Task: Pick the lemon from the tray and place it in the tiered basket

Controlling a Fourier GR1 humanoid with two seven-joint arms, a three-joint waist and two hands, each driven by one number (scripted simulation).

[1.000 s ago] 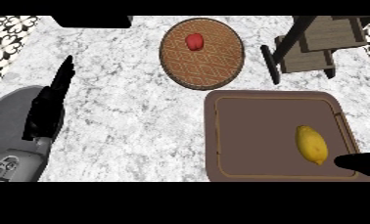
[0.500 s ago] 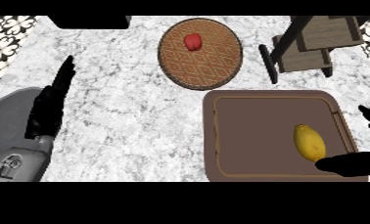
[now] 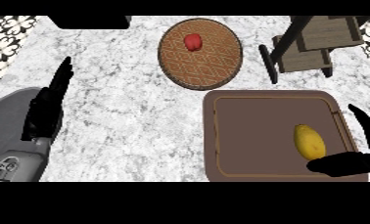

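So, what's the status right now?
Left hand open, resting at left. Right hand open, flanking yellow lemon on brown tray. Nothing between tray and wooden tiered basket.

No text, label, brand, number or sign can be read anywhere on the counter (image 3: 130, 120).

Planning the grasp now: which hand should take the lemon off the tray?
Right. The right hand is over the tray, open beside the lemon; the left hand rests far across the counter.
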